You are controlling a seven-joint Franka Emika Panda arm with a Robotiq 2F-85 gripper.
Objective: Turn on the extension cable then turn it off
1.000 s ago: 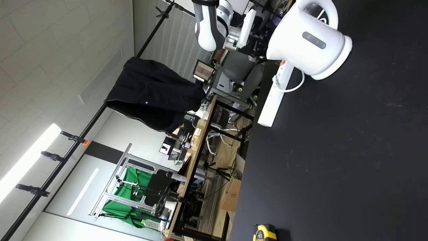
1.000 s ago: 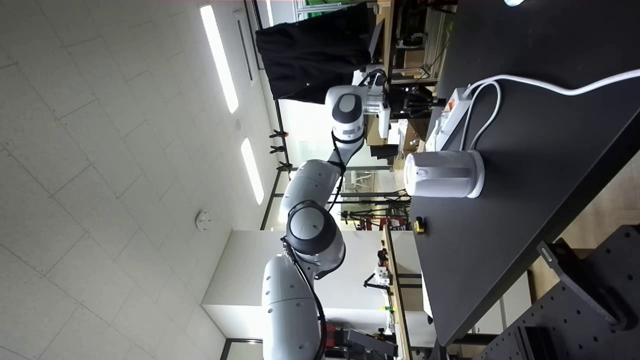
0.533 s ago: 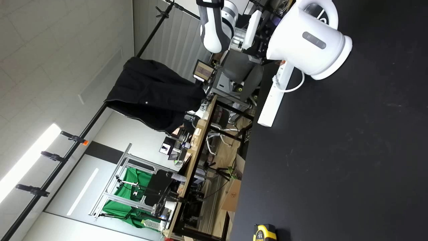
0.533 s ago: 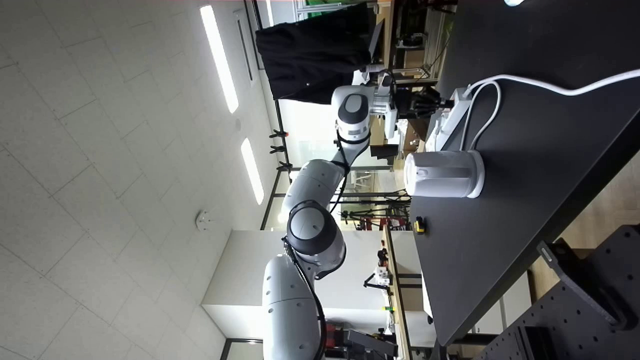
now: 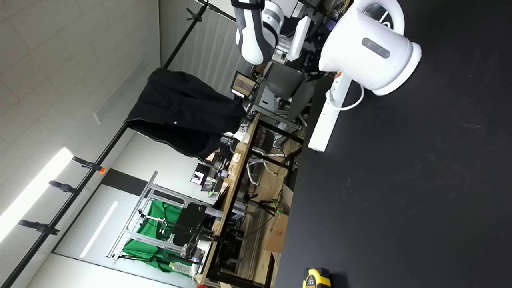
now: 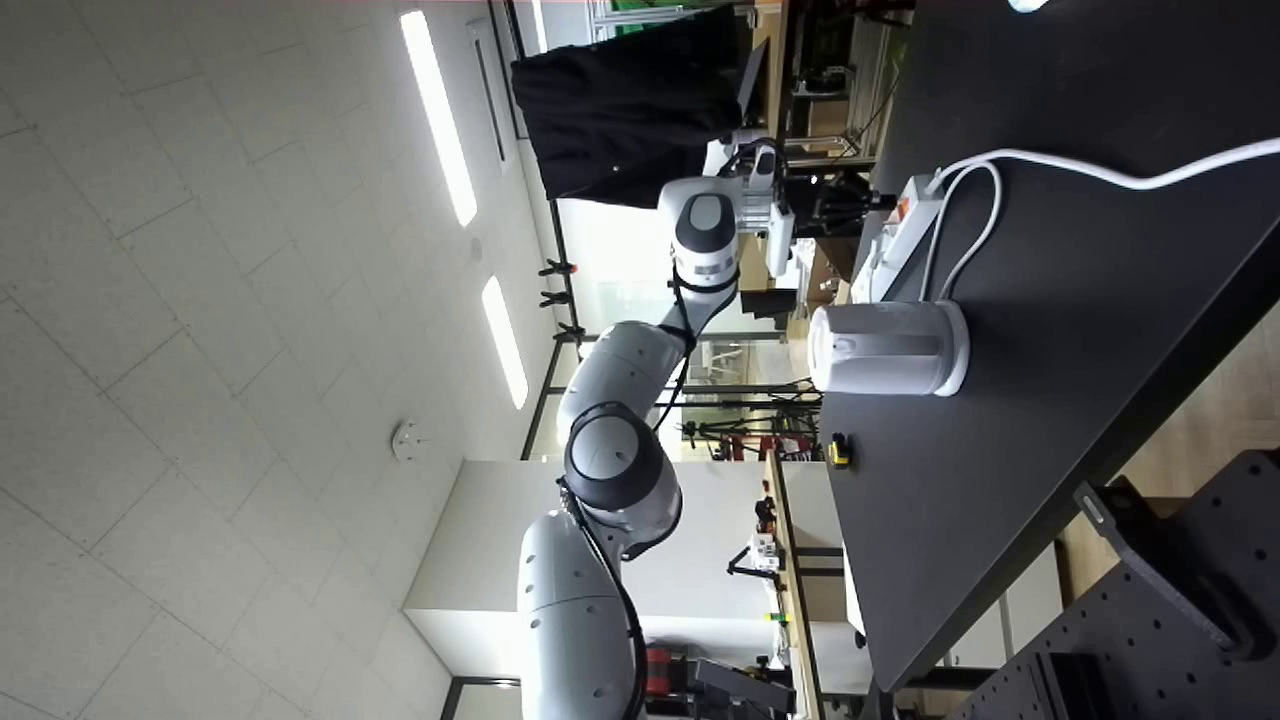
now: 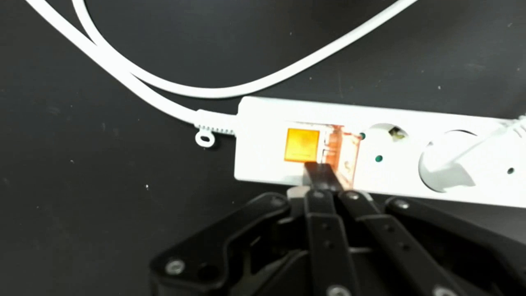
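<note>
The extension cable [image 7: 259,154] lies on the table [image 5: 400,200], its amber switch [image 7: 302,144] uncovered; past an open socket [image 7: 390,160], a white plug [image 7: 439,164] sits in the next. The clenched jaws point down just beside the switch; touching or apart, I cannot tell. A white kettle [image 5: 368,52] stands upright nearby, its inside hidden.

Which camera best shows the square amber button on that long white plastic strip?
The wrist view: the square amber button looks large and almost unobstructed on the long white plastic strip. Both exterior views show only an orange patch there, too small to identify.
</note>
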